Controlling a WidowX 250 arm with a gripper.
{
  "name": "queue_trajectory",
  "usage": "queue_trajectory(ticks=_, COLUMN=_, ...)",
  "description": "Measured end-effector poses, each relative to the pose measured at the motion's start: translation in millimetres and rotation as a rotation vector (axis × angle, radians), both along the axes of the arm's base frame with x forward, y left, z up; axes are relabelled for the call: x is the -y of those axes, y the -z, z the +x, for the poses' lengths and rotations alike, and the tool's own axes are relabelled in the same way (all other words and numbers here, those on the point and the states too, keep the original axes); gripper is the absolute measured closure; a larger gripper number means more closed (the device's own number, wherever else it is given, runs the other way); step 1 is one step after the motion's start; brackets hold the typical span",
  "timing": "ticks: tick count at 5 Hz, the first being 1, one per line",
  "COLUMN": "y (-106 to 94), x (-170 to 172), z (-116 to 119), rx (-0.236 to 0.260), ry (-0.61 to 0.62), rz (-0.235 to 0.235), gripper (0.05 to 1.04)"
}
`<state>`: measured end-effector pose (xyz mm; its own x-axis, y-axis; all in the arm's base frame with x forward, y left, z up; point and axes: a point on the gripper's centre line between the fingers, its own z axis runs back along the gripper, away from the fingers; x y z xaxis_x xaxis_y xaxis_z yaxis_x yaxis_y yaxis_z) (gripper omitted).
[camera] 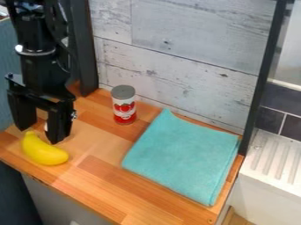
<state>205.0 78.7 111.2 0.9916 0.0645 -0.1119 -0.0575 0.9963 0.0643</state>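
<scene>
We see a wall of pale, weathered planks (188, 57) standing at the back; below it the wooden counter (106, 180) spreads across the view, and a white ribbed surface (271, 159) sits beyond its right end. On the right half of the counter we find a turquoise cloth (182, 154), folded and lying flat, one corner pointing up towards the planks; its right side runs close by the dark post (258, 88).

The black arm (42, 66) comes in from the upper left; the hand (39, 136) at its end hangs low over the counter's left part, its two fingers spread wide, and we see nothing held between them. To the right of the hand, well apart from it, a can (124, 105) stands upright near the foot of the wall; its lid is grey, its side red and white.

The yellow banana (44, 151) lies on its side by the counter's front edge; from the hand it is just below in the view, towards that edge, with its stem end up by the left-side fingertip. Its long axis slants from upper left to lower right; we judge this roughly in line with the spread of the fingers, rather than across it; whether hand and banana touch, we cannot tell.
</scene>
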Motion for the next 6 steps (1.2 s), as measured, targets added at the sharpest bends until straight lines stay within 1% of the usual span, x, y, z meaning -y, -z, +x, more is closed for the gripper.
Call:
queue_trajectory(ticks=1, y=4.0, x=0.8, z=-0.6, rx=-0.017, ry=0.007, rz=-0.008, gripper=0.083)
queue_trajectory(ticks=2, y=-2.1, x=-19.0, z=12.3, rx=0.009, ry=-0.022, rz=-0.017, gripper=0.083)
queue_trajectory(ticks=3, y=-8.1, x=-46.3, z=22.4, rx=0.039, ry=-0.068, rz=0.001, gripper=0.083)
queue_trajectory(ticks=4, y=2.0, x=-65.6, z=31.3, rx=0.045, ry=-0.082, rz=0.045, gripper=0.083)
queue_trajectory(ticks=5, y=19.4, x=-76.4, z=40.2, rx=0.046, ry=-0.062, rz=0.06, gripper=0.083)
queue_trajectory(ticks=6, y=33.8, x=-80.4, z=49.3, rx=0.051, ry=-0.042, rz=0.054, gripper=0.083)
